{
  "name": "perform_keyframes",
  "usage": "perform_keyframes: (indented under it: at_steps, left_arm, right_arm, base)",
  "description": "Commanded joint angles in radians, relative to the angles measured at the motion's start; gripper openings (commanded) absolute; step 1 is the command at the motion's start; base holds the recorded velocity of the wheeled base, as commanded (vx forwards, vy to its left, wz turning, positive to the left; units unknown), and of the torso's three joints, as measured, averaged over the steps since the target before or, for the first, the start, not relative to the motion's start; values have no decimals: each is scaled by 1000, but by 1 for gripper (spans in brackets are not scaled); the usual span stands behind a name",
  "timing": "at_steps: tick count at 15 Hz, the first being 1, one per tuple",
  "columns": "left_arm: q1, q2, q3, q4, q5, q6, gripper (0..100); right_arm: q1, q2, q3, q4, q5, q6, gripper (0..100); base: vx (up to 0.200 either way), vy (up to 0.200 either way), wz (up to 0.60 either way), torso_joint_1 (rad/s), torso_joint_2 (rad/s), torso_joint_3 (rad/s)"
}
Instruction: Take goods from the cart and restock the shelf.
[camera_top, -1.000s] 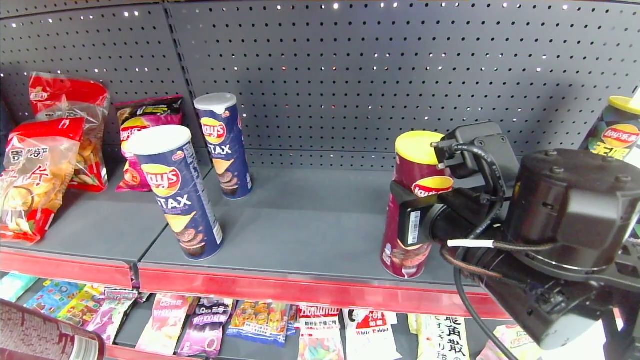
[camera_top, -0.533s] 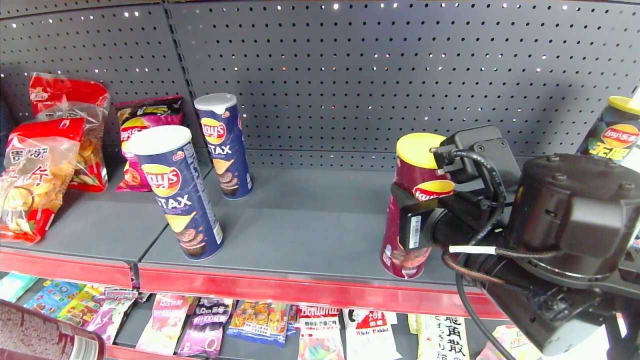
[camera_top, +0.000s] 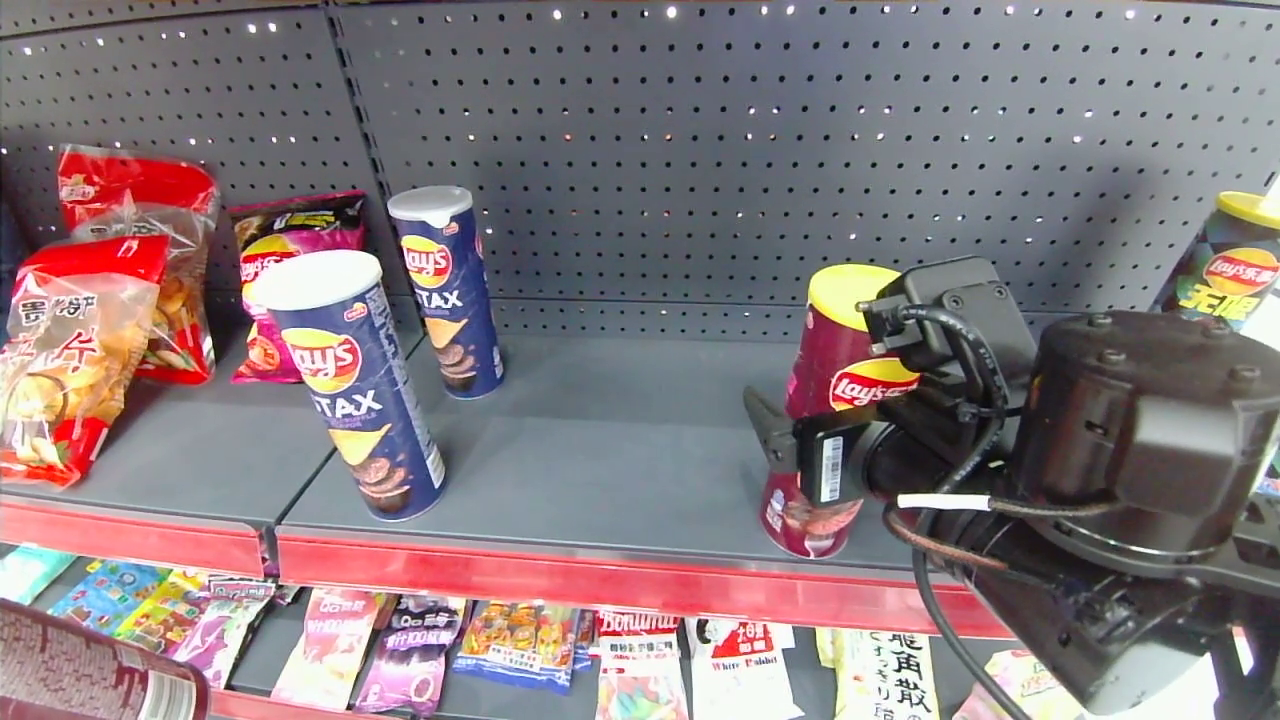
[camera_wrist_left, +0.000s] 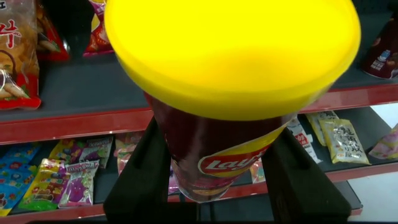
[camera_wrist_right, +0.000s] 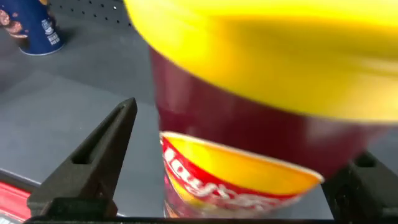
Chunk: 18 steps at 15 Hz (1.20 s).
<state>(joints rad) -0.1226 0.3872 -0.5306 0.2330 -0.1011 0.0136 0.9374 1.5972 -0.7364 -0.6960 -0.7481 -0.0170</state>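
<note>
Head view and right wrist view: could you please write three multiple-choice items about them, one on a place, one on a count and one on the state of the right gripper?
1. Where does the maroon can with the yellow lid stand?
A. on the upper shelf, near its red front edge
B. on the lower shelf, among the bags
C. on the floor

2. How many blue cans with white lids stand on that shelf?
A. one
B. two
C. four

3. How is the right gripper?
A. shut on the can
B. open around the can
C. shut, far from the can

Key:
1 A, its base sits on the grey board just behind the red edge.
2 B, one stands in front and one farther back.
3 B, the right wrist view shows a gap between one finger and the can.
</note>
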Motion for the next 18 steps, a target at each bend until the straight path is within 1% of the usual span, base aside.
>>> perform_keyframes:
  at_steps: [1, 4, 6, 10, 12, 14, 15, 16, 18]
  left_arm:
    - [0, 1, 0, 0, 0, 0, 0]
    - [0, 2, 0, 0, 0, 0, 0]
    - [-2, 4, 1, 0, 0, 0, 0]
    - [-2, 16, 17, -1, 0, 0, 0]
    - [-2, 27, 17, -1, 0, 0, 0]
    - [-2, 35, 17, -1, 0, 0, 0]
    - [-2, 36, 18, -1, 0, 0, 0]
    - [-2, 38, 20, -1, 0, 0, 0]
    - [-2, 36, 26, -1, -2, 0, 0]
  right_arm:
    - [7, -13, 5, -4, -19, 0, 100]
    - [23, -51, 37, -4, -39, 2, 100]
    - [54, -88, 80, -4, -37, 6, 100]
    - [98, -137, 120, -4, -34, 14, 100]
    - [133, -175, 189, -4, -28, 15, 100]
    - [146, -246, 279, -4, 33, 17, 100]
    - [139, -276, 305, -4, 75, 19, 100]
    - [129, -342, 344, -4, 148, 19, 100]
    - [101, -422, 380, -4, 199, 12, 100]
  base:
    - [0, 0, 0, 0, 0, 0]
    - [0, 0, 0, 0, 0, 0]
    - [0, 0, 0, 0, 0, 0]
    - [0, 0, 0, 0, 0, 0]
    - [0, 0, 0, 0, 0, 0]
    - [0, 0, 0, 0, 0, 0]
    - [0, 0, 0, 0, 0, 0]
    - [0, 0, 0, 0, 0, 0]
    - [0, 0, 0, 0, 0, 0]
